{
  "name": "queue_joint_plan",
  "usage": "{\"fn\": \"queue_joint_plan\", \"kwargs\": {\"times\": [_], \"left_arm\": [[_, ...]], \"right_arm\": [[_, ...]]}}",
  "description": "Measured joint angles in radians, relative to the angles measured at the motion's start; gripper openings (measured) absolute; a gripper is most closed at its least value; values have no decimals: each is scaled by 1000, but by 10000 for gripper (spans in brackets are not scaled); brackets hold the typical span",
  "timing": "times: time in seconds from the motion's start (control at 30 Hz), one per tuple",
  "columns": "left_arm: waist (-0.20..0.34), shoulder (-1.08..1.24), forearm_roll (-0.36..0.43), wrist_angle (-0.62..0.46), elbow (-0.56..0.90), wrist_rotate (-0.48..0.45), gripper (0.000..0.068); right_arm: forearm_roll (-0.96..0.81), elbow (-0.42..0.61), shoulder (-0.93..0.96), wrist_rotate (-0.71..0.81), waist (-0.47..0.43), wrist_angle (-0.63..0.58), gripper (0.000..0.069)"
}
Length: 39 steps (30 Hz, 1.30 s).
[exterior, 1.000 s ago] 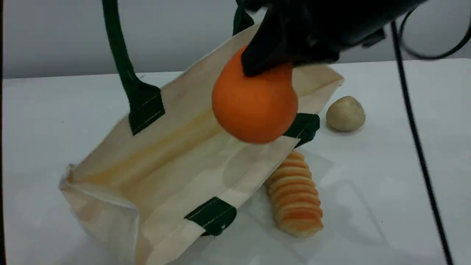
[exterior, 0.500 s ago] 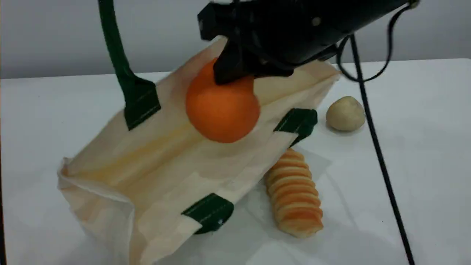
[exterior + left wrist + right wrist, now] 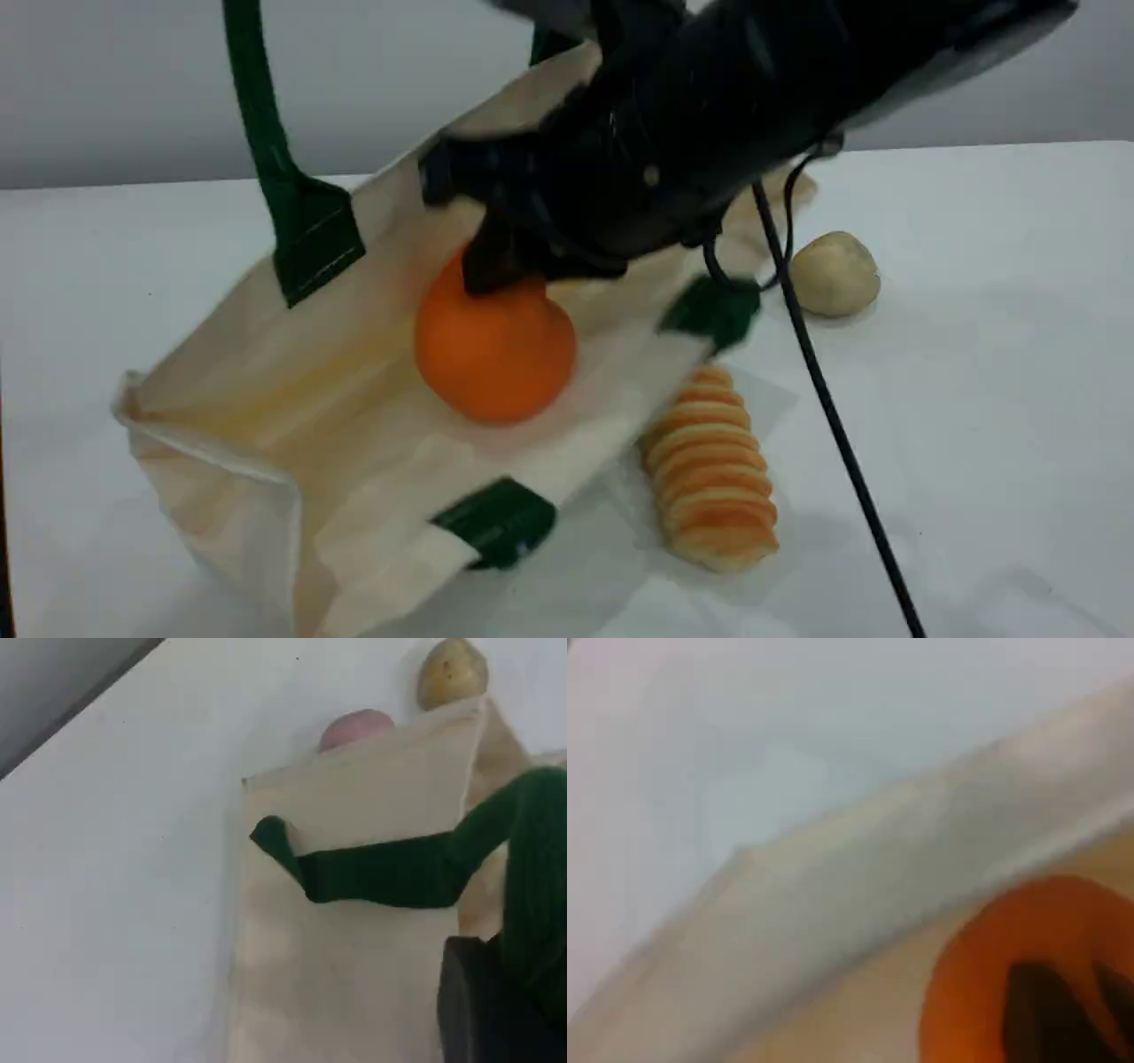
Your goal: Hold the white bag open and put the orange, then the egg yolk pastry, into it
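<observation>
The left hand is pressed together on the green strap, holding up one side of the white bag above the surface. In the bag's open mouth, the orange hangs directly under the right hand, which pinches its top. Further right, the egg yolk pastry lies just beside the bag.

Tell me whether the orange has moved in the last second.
Yes. In the scene view the orange has gone left and down, farther from the beige pastry, which stayed put, and deeper into the white bag.
</observation>
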<state>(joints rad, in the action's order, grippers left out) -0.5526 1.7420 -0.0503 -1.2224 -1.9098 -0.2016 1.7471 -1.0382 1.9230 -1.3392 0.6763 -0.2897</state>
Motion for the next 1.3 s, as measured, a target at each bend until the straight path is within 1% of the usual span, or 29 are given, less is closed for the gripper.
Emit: {"fn": "queue_joint_plan", "kwargs": {"times": [0.07, 0.27, 0.5, 0.57, 0.77, 0.87, 1.0, 1.17, 1.3], "left_arm": [[0, 0, -1, 0, 0, 0, 65], [0, 0, -1, 0, 0, 0, 65], [0, 0, -4, 3, 0, 0, 65], [0, 0, -4, 3, 0, 0, 65], [0, 0, -13, 2, 1, 0, 65], [0, 0, -13, 3, 1, 0, 65], [0, 0, -42, 3, 1, 0, 65], [0, 0, -42, 3, 1, 0, 65], [0, 0, -40, 3, 1, 0, 65]], "right_arm": [[-1, -11, 21, -25, 2, -1, 41], [-4, -47, 59, -27, 3, -12, 41], [-4, -88, 55, -23, 3, -98, 45], [-6, -90, 55, -23, 3, -101, 44], [-5, -107, 67, -23, 3, -33, 48], [0, -108, 67, -24, 2, -27, 49], [0, -108, 67, -27, 2, -11, 52], [0, -108, 67, -29, 2, 1, 57], [-1, -108, 67, -47, 2, 1, 87]]}}
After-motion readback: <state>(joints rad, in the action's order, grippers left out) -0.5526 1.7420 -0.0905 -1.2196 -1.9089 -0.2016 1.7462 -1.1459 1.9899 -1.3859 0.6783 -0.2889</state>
